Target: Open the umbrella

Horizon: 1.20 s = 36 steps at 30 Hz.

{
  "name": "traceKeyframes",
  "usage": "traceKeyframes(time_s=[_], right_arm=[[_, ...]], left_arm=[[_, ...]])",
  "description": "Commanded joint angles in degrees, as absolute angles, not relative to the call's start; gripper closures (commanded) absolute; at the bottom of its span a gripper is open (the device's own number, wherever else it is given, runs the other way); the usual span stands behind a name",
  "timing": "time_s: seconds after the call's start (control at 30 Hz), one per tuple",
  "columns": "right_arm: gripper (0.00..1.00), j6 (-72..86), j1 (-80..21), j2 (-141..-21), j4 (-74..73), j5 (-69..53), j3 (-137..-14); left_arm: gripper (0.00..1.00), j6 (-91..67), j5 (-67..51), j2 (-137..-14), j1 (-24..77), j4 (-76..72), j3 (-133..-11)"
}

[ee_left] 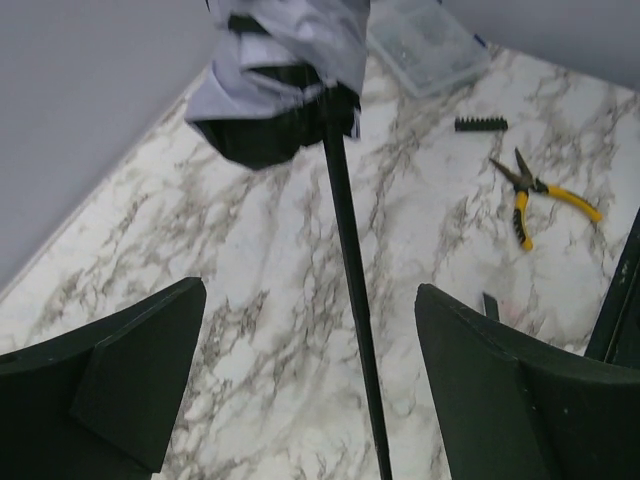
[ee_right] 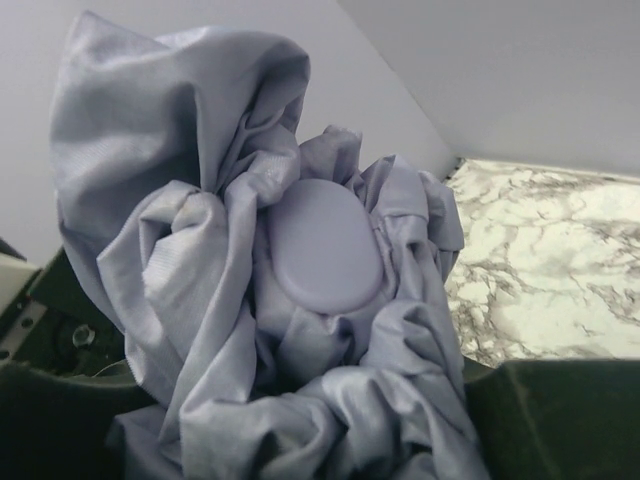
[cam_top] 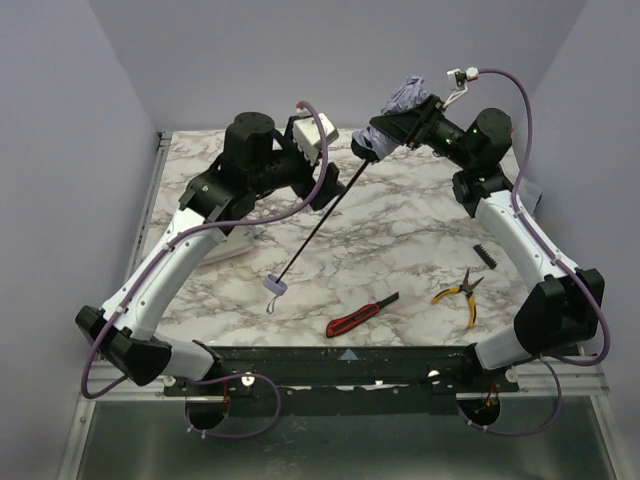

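Observation:
The umbrella is folded, with its thin black shaft (cam_top: 320,220) drawn out long. It slants from the bunched lavender canopy (cam_top: 408,96) at the back right down to the small lavender handle (cam_top: 275,286) at the table's middle. My right gripper (cam_top: 395,125) is shut on the canopy bundle. In the right wrist view the crumpled fabric (ee_right: 200,250) and its oval cap (ee_right: 322,245) fill the space between the fingers (ee_right: 560,420). My left gripper (cam_top: 322,188) is open. In the left wrist view the shaft (ee_left: 345,250) runs between its wide-apart fingers (ee_left: 130,370) without touching them.
A red-and-black utility knife (cam_top: 362,316) lies near the front edge. Yellow pliers (cam_top: 458,293) and a black toothed strip (cam_top: 485,254) lie at the right. A clear plastic box (ee_left: 425,45) sits at the right rear. Lavender walls close in the back and sides.

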State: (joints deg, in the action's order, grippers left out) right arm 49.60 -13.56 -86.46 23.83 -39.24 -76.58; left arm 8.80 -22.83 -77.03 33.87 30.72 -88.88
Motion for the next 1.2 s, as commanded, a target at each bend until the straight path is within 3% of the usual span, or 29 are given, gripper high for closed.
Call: traceKeyframes(time_s=[0.0,0.1,0.23,0.3,0.47,0.53,0.57,0.7,0.8,0.83,1.17], right_arm=[[1.0,51.11,-15.25,-82.97,34.33,-40.82,-75.66],[1.0,51.0,-16.28,-82.58,36.04,-41.87,-74.85],[0.99,51.16,-16.94,-82.11,37.26,-43.42,-74.4],[0.98,51.38,-16.95,-81.92,37.27,-43.92,-74.23],[0.91,51.87,-16.96,-81.65,37.79,-44.66,-73.89],[0.8,51.51,-16.88,-81.58,37.36,-45.2,-74.22],[0.7,50.88,-16.67,-81.48,36.23,-45.11,-74.56],[0.3,54.83,-12.37,-81.71,34.19,-45.92,-75.62],[0.12,57.12,-8.58,-82.43,34.07,-50.66,-78.6],[0.01,57.26,-7.7,-82.26,33.82,-51.81,-79.34],[0.0,40.79,-4.76,-78.78,17.06,-56.56,-84.59]], left_arm=[[0.11,4.44,-25.74,-83.86,35.07,28.89,-97.57],[0.12,1.61,-25.09,-87.44,35.94,29.29,-101.21],[0.23,0.28,-23.74,-89.99,36.36,29.0,-102.91],[0.32,0.31,-24.37,-90.35,36.35,28.63,-102.77],[0.74,0.26,-29.67,-89.93,36.32,27.05,-101.07],[0.96,0.33,-30.4,-89.37,36.09,26.51,-100.28],[1.0,0.5,-30.31,-88.83,35.72,25.99,-99.6],[1.0,2.11,-29.78,-87.13,33.24,25.4,-98.49],[1.0,5.05,-28.59,-86.18,31.32,26.35,-98.62],[1.0,6.9,-28.62,-85.78,30.79,26.72,-98.61],[1.0,18.5,-25.37,-83.16,30.11,30.05,-101.13]])
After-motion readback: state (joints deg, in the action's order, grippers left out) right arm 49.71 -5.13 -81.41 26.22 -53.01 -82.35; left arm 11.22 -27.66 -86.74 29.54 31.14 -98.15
